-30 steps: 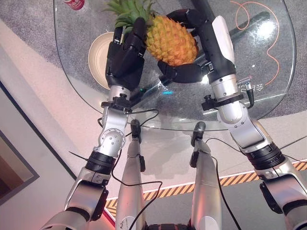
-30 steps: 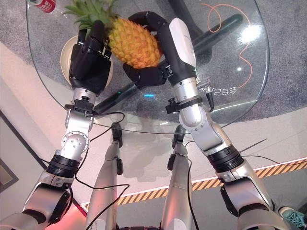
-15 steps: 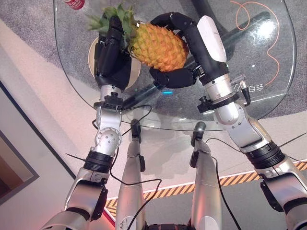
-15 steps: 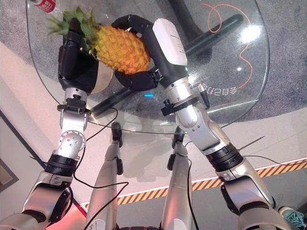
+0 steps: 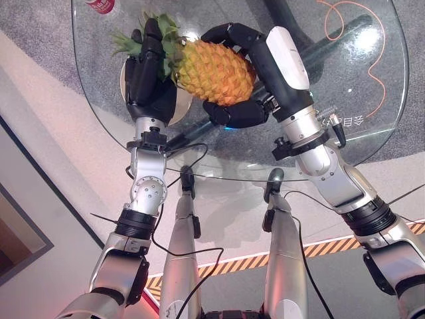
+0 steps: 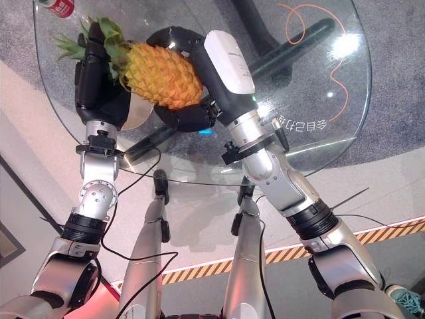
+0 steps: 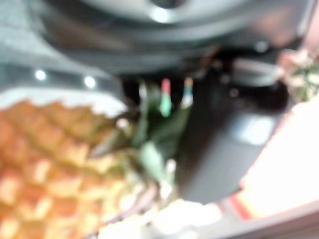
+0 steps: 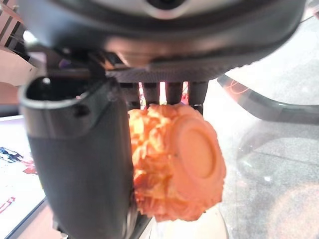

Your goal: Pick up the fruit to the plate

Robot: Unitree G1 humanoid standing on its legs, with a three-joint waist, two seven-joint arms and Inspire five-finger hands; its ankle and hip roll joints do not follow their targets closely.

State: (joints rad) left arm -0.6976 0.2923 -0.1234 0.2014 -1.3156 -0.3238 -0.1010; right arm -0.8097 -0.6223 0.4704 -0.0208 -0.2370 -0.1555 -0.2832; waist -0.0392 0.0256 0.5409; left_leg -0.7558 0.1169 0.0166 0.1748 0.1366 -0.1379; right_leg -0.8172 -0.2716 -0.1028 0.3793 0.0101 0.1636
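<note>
A: Where is the pineapple (image 5: 212, 70)?

B: Held above the round glass table (image 5: 345, 143), near its left edge, over the pale round plate (image 6: 136, 113), which the left hand mostly hides. Scaly orange rind, spiky green crown.

A: And the hands?

B: The right hand (image 5: 249, 73) has fingers curled over the fruit and its thumb clamped beneath. The left hand (image 5: 147, 76) stands upright, straight fingers pressed against the crown.

A: Anything else?

B: A red can (image 5: 101, 5), cut off at the top edge, towards the left.
</note>
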